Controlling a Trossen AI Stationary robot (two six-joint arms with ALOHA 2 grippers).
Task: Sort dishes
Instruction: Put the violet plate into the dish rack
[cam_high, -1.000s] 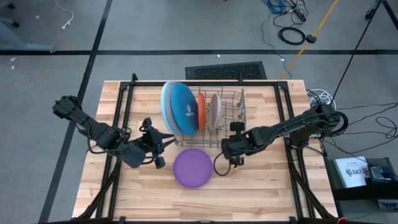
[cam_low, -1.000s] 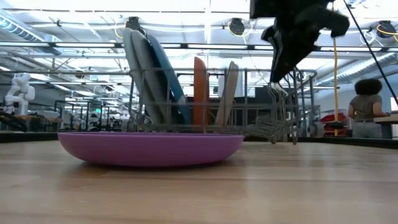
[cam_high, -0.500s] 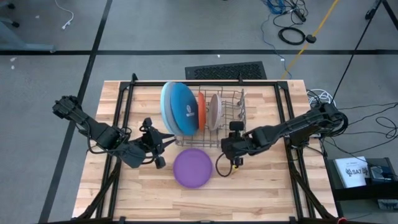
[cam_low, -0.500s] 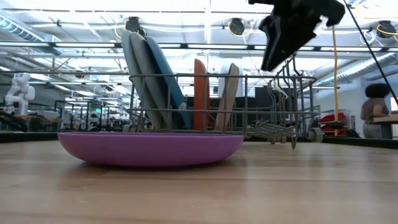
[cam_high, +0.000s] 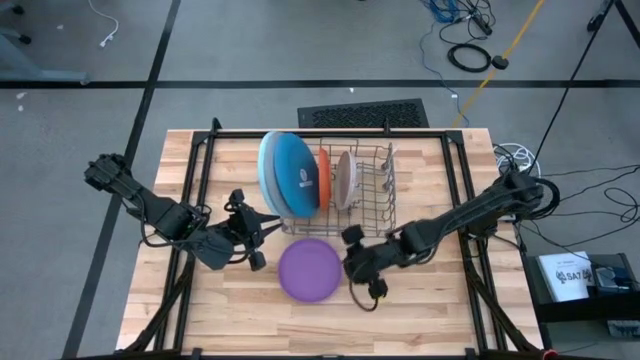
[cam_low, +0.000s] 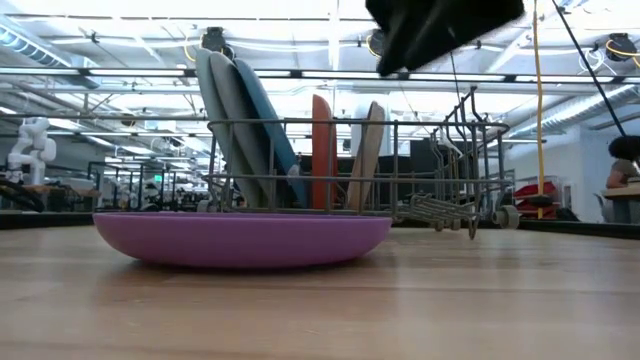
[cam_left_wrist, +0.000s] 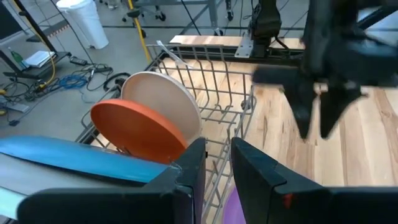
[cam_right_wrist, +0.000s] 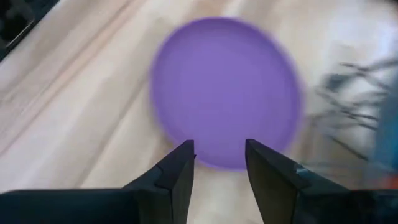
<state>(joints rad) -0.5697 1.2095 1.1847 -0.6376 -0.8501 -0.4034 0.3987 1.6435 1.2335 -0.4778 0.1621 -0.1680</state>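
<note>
Just ahead of the right claw (cam_high: 352, 262), the purple plate (cam_high: 309, 269) is seen lying flat on the desk (cam_high: 430, 310), outside the wire rack (cam_high: 372, 195); it appears to be the one dish not yet sorted. Beyond the claw, five dishes are already stood on edge in the rack: a pale aqua plate, a grey plate (cam_low: 213, 120) and a blue plate (cam_high: 291, 176) together at one end, then an orange plate (cam_high: 324, 178) and an off-white plate (cam_high: 344, 178). The right claw is held open with nothing between its fingers, hovering at the purple plate's near rim. The left claw (cam_high: 262, 232) is parked on the plate's other side, narrowly parted, empty. The rack's wires stand close beside the plate, and the plate's low flat rim is judged the main hindrance to a grip.
</note>
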